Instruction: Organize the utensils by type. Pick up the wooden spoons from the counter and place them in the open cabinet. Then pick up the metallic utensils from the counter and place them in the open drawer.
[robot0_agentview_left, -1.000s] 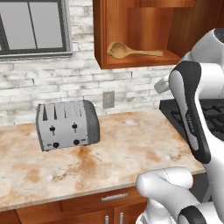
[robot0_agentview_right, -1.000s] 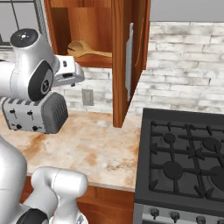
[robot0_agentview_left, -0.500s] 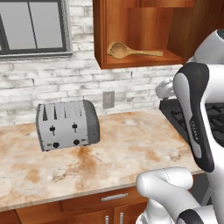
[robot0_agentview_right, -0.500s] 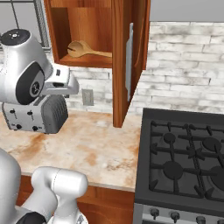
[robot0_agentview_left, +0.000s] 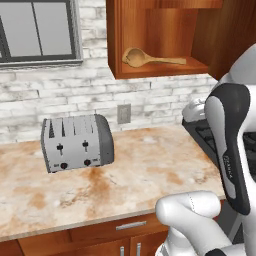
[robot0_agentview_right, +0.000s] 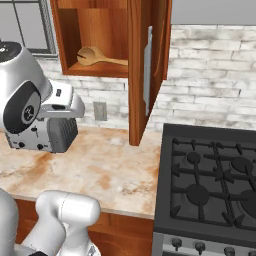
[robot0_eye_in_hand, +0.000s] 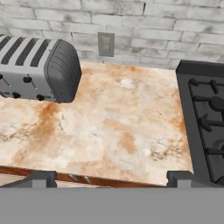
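Two wooden spoons lie on the shelf of the open cabinet (robot0_agentview_left: 165, 30), bowls to the left; they also show in the right base view (robot0_agentview_right: 97, 56). My gripper (robot0_eye_in_hand: 113, 178) is open and empty, its fingertips (robot0_eye_in_hand: 43, 177) wide apart, hovering over the front edge of the counter (robot0_eye_in_hand: 118, 127). The hand (robot0_agentview_right: 64, 102) hangs below and in front of the cabinet (robot0_agentview_right: 100, 30), level with the toaster. A thin reddish-brown strip (robot0_eye_in_hand: 109, 180) runs under the counter's edge; I cannot tell whether it is the drawer. The metallic utensils are out of view.
A silver toaster (robot0_agentview_left: 77, 142) stands at the back left of the counter (robot0_agentview_left: 135, 175). The cabinet door (robot0_agentview_right: 145, 65) hangs open beside the black stove (robot0_agentview_right: 210, 180). A wall outlet (robot0_eye_in_hand: 106, 43) sits between toaster and stove.
The hand has drawn back and down from the cabinet shelf towards the counter. The wooden spoons stay on the shelf, and the jaws stay open.
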